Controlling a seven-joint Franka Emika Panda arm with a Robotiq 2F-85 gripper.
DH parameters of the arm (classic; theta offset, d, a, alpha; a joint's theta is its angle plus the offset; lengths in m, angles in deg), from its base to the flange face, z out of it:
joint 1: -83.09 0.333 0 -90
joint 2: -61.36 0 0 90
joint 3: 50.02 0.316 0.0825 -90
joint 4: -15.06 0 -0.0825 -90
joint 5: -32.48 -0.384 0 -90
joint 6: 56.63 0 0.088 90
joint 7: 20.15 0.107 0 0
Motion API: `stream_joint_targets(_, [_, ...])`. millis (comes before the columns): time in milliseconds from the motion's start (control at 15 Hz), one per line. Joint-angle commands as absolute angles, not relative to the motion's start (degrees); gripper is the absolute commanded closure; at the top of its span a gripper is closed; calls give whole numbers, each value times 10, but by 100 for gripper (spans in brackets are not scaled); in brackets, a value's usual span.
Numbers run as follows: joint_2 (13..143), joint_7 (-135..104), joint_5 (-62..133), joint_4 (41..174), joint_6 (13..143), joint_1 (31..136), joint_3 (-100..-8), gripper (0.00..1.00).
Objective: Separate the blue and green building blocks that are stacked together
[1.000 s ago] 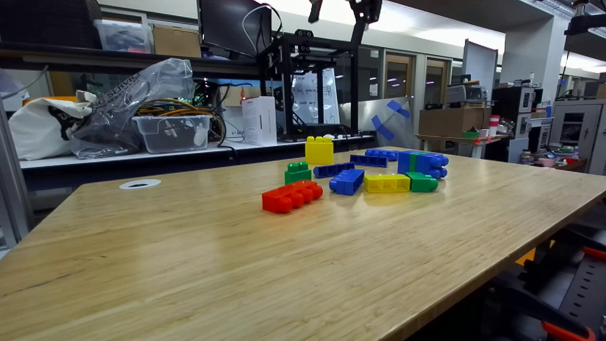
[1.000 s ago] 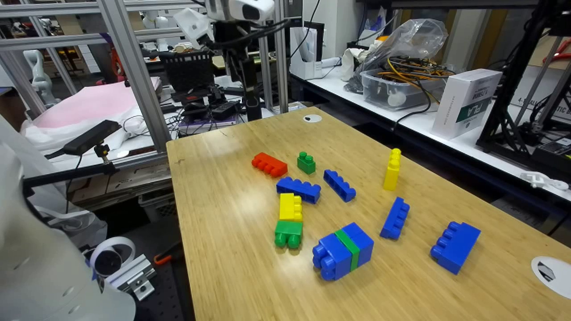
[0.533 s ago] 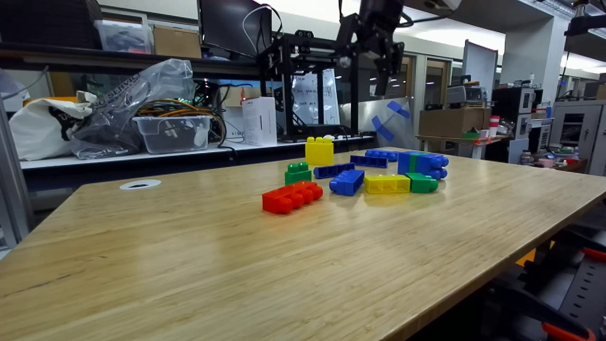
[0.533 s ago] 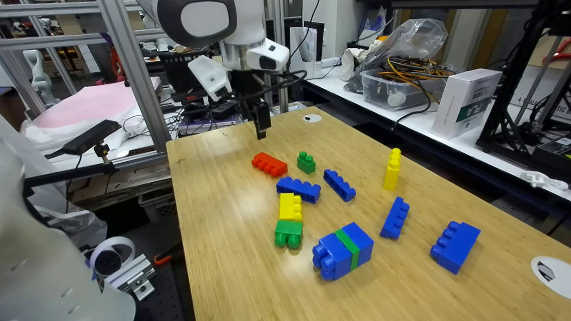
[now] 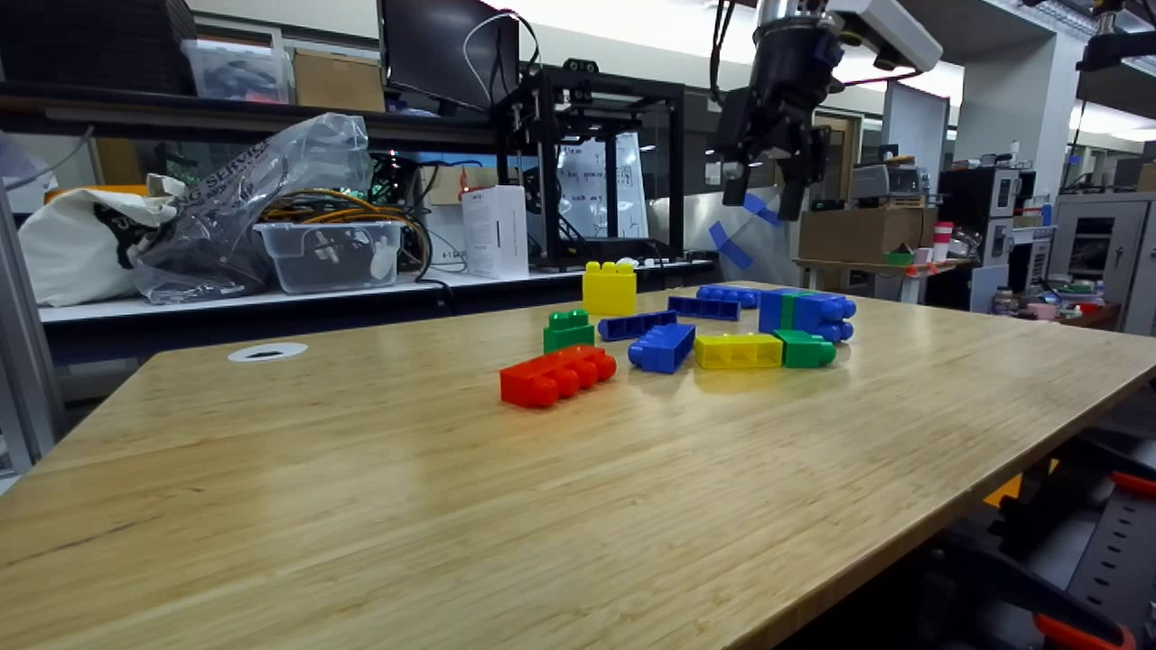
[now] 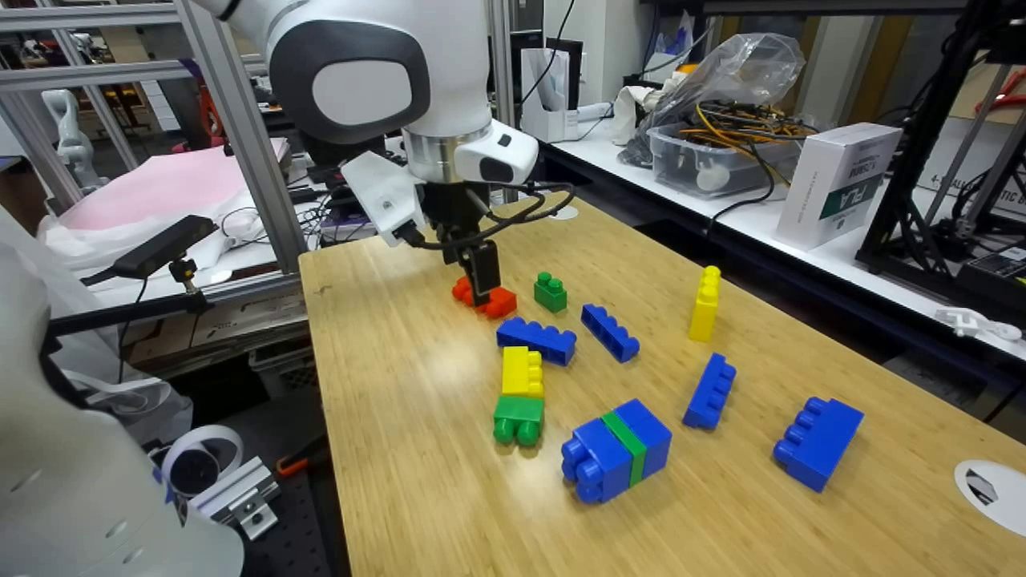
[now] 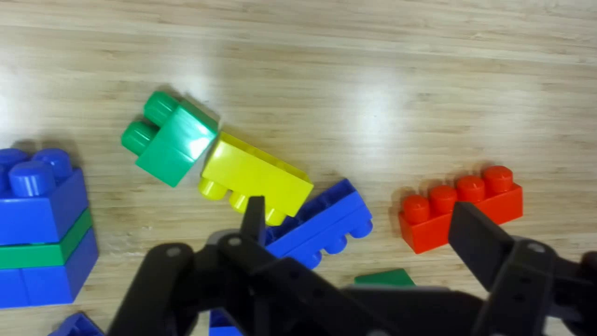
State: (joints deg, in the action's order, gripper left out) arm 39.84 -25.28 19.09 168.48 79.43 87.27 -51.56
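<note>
1 blue-green stack (image 6: 617, 453) lies on its side on the counter (image 6: 417, 497), studs pointing sideways, green layer (image 6: 624, 433) sandwiched between blue blocks (image 6: 595, 458), flush together. End effector (image 5: 765, 208) released, jaws spread wide apart in the wrist view, hanging above the counter well apart from the stack, which sits at that view's left edge, partly cut off. Loose nearby: 4 blue bricks (image 6: 819, 443), 1 green block (image 6: 519, 413) lying just beside the end of a yellow brick (image 6: 517, 375), 1 upright green block (image 6: 551, 296) near a red brick (image 5: 542, 379), and 1 upright yellow brick (image 6: 704, 312)
</note>
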Motion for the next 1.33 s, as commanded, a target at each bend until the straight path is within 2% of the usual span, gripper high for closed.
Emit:
stream_joint_targets(0, [385,-270,231,1713,809,845,-529,0])
stream_joint_targets(533, [405,-291,331,1717,799,757,-595,0])
stream_joint_targets(1267, [403,-285,320,1725,810,766,-593,0])
